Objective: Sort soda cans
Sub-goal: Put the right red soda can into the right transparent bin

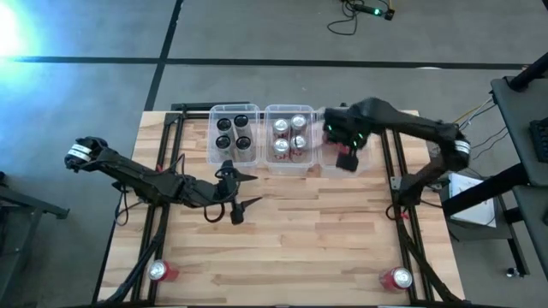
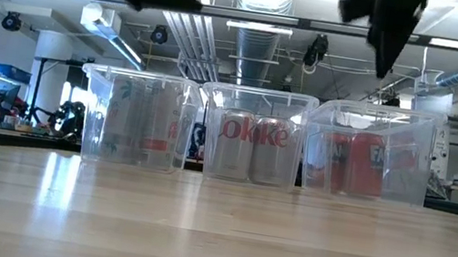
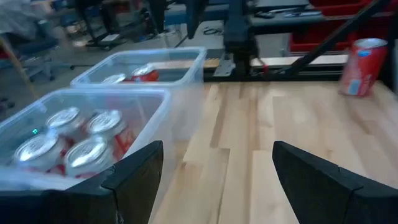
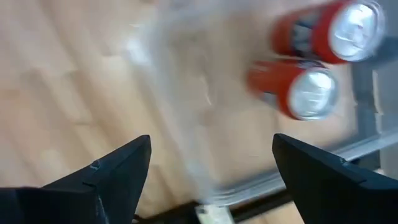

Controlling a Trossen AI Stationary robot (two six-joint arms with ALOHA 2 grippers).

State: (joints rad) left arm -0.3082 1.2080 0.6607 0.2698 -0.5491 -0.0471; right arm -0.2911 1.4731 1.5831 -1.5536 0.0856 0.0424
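Note:
Three clear bins stand in a row at the table's far side. The left bin holds black soda cans, the middle bin silver cans, the right bin two red cans. My left gripper hovers open, nothing in it, just near of the left and middle bins. My right gripper hangs open and empty above the right bin. One red can sits near the front left corner, and a second sits near the front right corner.
The bins stand side by side, their walls close together. Both arms show at the top of the low view, well above the bin rims. Bare wood lies between the bins and the two front cans. Dark frame rails run along the table's sides.

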